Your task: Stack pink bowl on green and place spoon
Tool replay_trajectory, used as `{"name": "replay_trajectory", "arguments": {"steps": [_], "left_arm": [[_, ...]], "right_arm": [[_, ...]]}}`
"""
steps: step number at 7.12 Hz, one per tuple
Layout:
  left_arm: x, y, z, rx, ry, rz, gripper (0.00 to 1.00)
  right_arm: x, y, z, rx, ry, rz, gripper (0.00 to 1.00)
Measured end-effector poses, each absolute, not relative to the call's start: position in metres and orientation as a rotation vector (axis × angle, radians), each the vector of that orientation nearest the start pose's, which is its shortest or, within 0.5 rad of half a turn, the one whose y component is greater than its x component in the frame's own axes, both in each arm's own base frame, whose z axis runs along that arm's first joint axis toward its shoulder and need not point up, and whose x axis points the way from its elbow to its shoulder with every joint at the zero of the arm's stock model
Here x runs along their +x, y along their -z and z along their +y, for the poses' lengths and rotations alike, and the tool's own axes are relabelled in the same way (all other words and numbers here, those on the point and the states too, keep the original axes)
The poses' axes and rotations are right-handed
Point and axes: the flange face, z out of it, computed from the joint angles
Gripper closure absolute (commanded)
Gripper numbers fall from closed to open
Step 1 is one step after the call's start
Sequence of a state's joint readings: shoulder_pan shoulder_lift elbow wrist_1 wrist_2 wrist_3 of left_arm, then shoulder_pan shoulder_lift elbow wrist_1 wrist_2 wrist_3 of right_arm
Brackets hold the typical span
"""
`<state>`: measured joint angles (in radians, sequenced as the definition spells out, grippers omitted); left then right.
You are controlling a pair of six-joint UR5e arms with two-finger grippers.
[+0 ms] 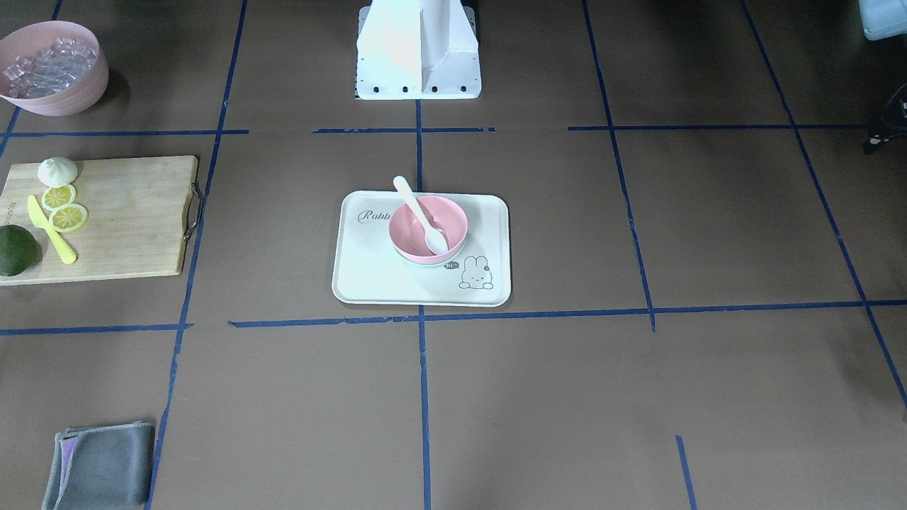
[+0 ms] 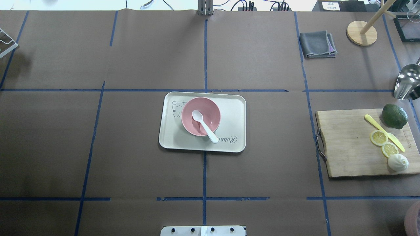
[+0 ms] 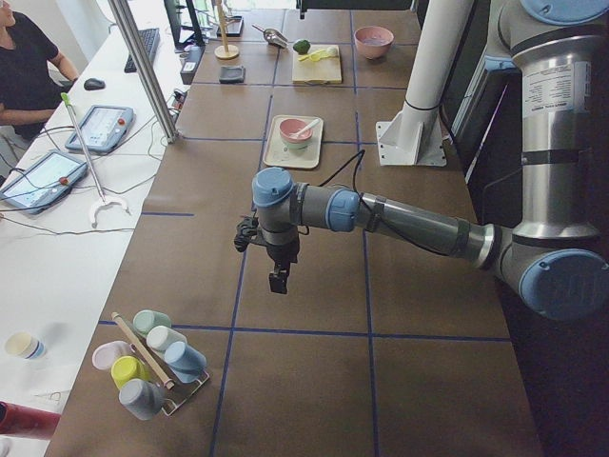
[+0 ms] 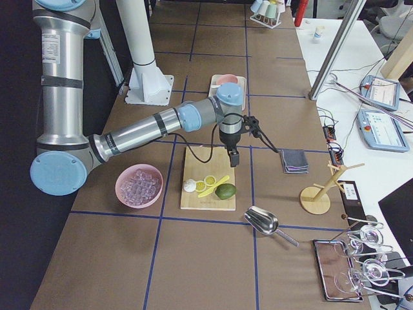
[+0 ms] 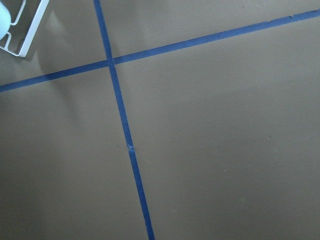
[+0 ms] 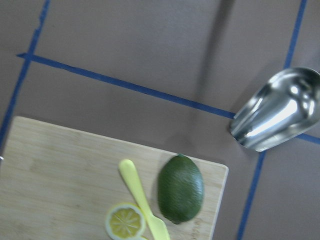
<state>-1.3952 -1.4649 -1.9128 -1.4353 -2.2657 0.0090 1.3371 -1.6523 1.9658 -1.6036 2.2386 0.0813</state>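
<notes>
The pink bowl sits nested in the green bowl, of which only a thin rim shows, on a white rabbit tray at the table's middle. A white spoon lies in the pink bowl with its handle over the rim. The overhead view shows the bowl, the spoon and the tray. My left gripper hangs over bare table far to the left. My right gripper hangs over the cutting board. I cannot tell whether either is open or shut.
A wooden cutting board holds an avocado, lemon slices, a yellow knife and a white bun. A metal scoop, a grey cloth, a wooden stand, a pink ice bowl and a cup rack stand around.
</notes>
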Motion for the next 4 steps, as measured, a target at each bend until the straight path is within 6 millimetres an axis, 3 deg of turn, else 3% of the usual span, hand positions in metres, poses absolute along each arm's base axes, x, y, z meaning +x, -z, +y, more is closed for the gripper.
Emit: {"name": "replay_trajectory", "arguments": {"steps": [2, 3, 4], "left_arm": [[0.000, -0.564, -0.449, 0.042, -0.209, 0.700, 0.00], [-0.002, -0.565, -0.449, 0.042, -0.207, 0.699, 0.00], [-0.003, -0.567, -0.448, 0.041, -0.206, 0.700, 0.00]], "right_arm": [[0.028, -0.589, -0.448, 0.135, 0.264, -0.725, 0.01], [0.045, -0.613, -0.442, 0.125, 0.267, -0.732, 0.01], [0.052, -0.619, -0.445, 0.130, 0.265, -0.735, 0.01]]}}
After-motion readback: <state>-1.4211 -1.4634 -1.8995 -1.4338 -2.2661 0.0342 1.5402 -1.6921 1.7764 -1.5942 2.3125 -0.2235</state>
